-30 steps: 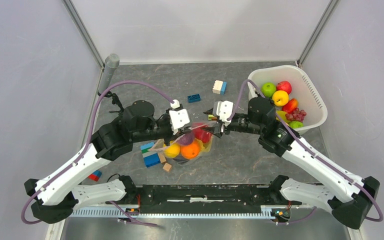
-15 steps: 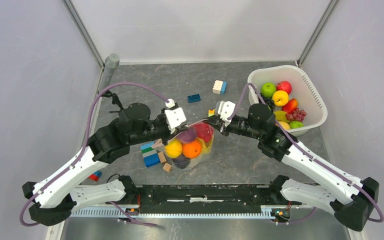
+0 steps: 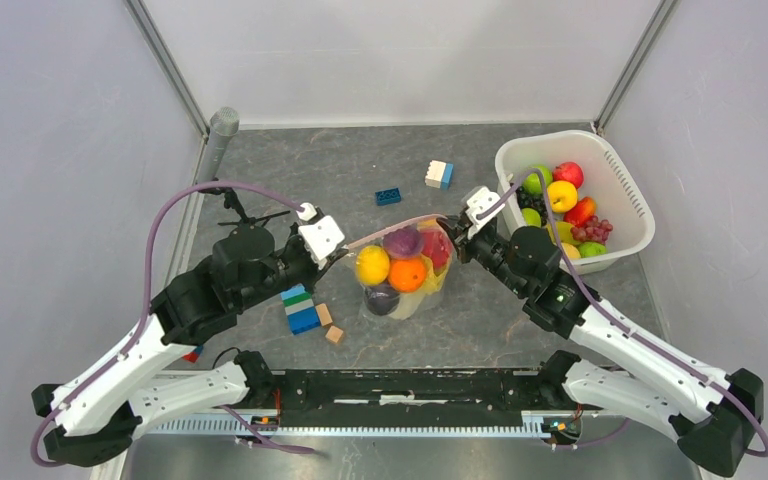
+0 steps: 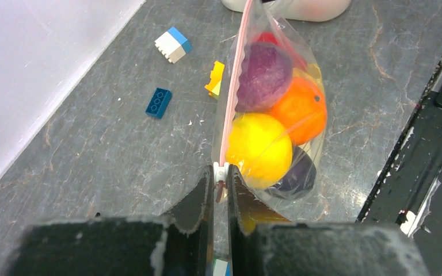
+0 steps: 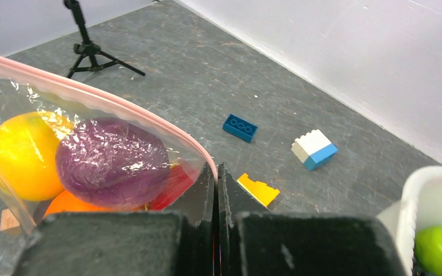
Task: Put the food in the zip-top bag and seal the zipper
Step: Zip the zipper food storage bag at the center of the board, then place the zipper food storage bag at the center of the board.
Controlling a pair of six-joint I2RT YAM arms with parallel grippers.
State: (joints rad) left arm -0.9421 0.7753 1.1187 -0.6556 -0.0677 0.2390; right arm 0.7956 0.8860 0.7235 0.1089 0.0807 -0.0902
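The left gripper [image 3: 336, 249] pinches the near end of the zipper [image 4: 234, 80], its two fingers [image 4: 198, 201] pressed together on the pink strip. Below it on the table [image 3: 290, 160] lie a blue-and-green block stack [image 3: 299, 309] and a tan cube [image 3: 334, 334]. The zip-top bag [image 3: 406, 285] hangs stretched between both arms at mid-table. It holds a yellow fruit [image 3: 372, 265], an orange [image 3: 407, 274], a purple piece [image 3: 401, 241], a red piece [image 3: 436, 248] and a dark purple one [image 3: 382, 298]. Behind it lie a blue brick [image 3: 388, 196] and a white-and-blue block [image 3: 439, 174]. The right gripper [image 3: 459, 227] is clamped on the zipper's other end. Farther right, the white basket [image 3: 622, 171] holds more toy fruit [image 3: 561, 194].
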